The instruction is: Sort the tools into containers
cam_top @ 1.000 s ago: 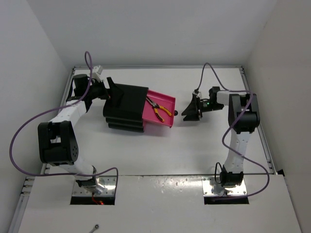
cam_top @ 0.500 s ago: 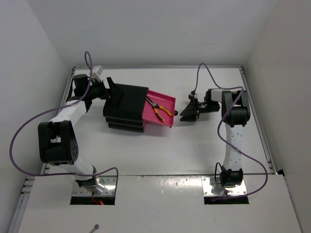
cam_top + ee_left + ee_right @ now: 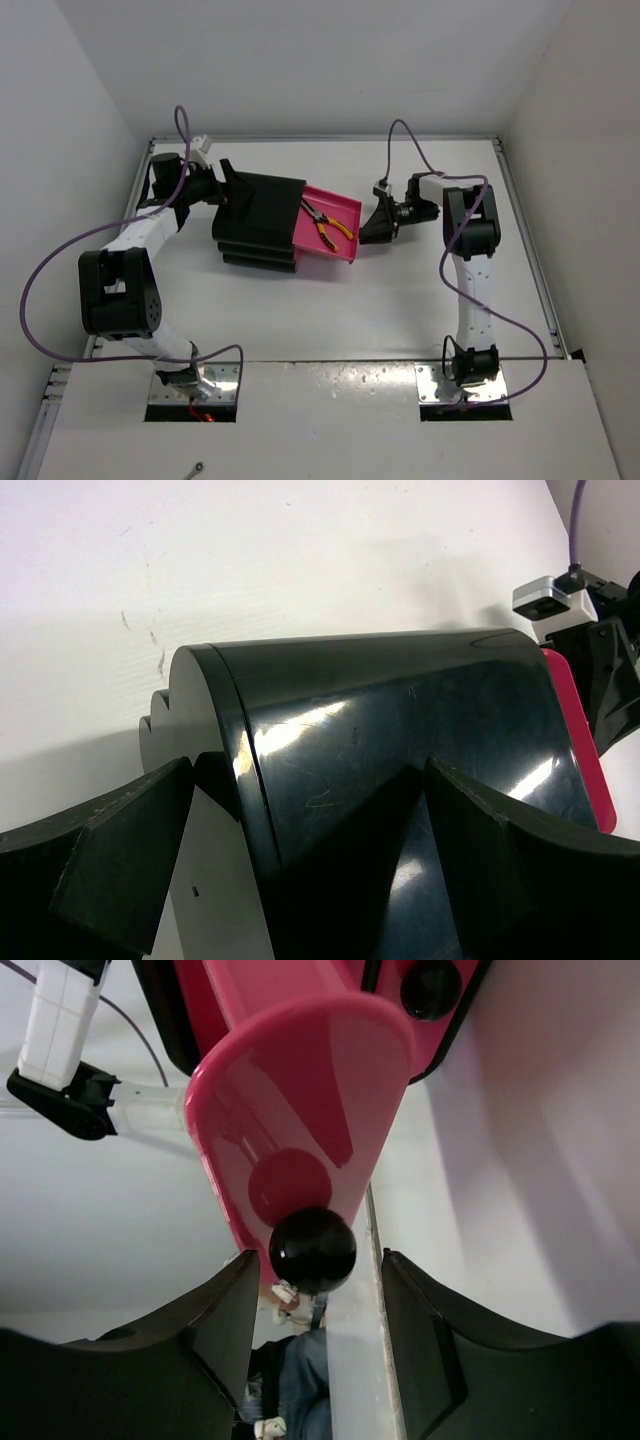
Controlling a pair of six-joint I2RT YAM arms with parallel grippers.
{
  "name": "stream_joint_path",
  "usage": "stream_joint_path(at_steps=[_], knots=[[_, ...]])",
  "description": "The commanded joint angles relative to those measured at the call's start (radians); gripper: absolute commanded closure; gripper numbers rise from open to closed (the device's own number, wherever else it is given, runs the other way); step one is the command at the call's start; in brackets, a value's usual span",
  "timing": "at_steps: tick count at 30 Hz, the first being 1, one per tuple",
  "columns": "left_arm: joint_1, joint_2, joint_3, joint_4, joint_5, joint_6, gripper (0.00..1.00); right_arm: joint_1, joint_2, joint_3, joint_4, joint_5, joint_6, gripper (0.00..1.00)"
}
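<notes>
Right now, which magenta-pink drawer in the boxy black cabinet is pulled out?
The top drawer, holding the yellow-handled pliers, its round black knob between the right gripper's fingers. The drawers below sit pushed in.

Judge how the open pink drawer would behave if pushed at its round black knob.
The pink drawer looks like rigid plastic, so it would likely slide in whole, not flex. Its glossy round knob may be slippery to push. The yellow-handled pliers lying loose inside could shift.

White table [image 3: 400, 300], plain white walls [image 3: 300, 60], small dark object [image 3: 199, 467] on near ledge
</notes>
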State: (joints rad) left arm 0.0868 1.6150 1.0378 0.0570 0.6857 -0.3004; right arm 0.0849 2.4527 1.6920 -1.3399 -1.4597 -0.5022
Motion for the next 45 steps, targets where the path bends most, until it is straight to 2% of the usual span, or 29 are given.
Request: stream_joint_path(at_steps=[1,3,6,7,17,21,32,38,45], knots=[[-0.018,0.109,-0.091,-0.275,-0.103,0.11,0.0,0.016,0.021,0.058,-0.042,-0.133,-0.067,0.48],[-0.018,0.109,-0.091,-0.275,-0.103,0.11,0.0,0.025,0.022,0.069,-0.06,-0.133,-0.076,0.51],[-0.018,0.109,-0.091,-0.275,-0.103,0.11,0.0,0.026,0.032,0.087,-0.07,-0.133,-0.095,0.62],[-0.018,0.109,-0.091,-0.275,-0.103,0.11,0.0,0.026,0.032,0.087,-0.07,-0.133,-0.095,0.7],[-0.018,0.109,-0.091,-0.275,-0.103,0.119,0.0,0.044,-0.041,0.149,-0.07,-0.142,-0.125,0.86],[-0.018,0.1,-0.091,-0.275,-0.112,0.119,0.0,0.065,-0.113,0.167,-0.07,-0.142,-0.125,0.88],[-0.018,0.091,-0.101,-0.275,-0.121,0.119,0.0,0.134,-0.184,0.186,-0.07,-0.142,-0.125,0.93],[-0.018,0.091,-0.101,-0.266,-0.121,0.119,0.0,0.186,-0.156,0.176,-0.07,-0.142,-0.125,0.93],[-0.018,0.091,-0.11,-0.266,-0.121,0.119,0.0,0.248,-0.069,0.306,-0.07,-0.142,-0.084,0.89]])
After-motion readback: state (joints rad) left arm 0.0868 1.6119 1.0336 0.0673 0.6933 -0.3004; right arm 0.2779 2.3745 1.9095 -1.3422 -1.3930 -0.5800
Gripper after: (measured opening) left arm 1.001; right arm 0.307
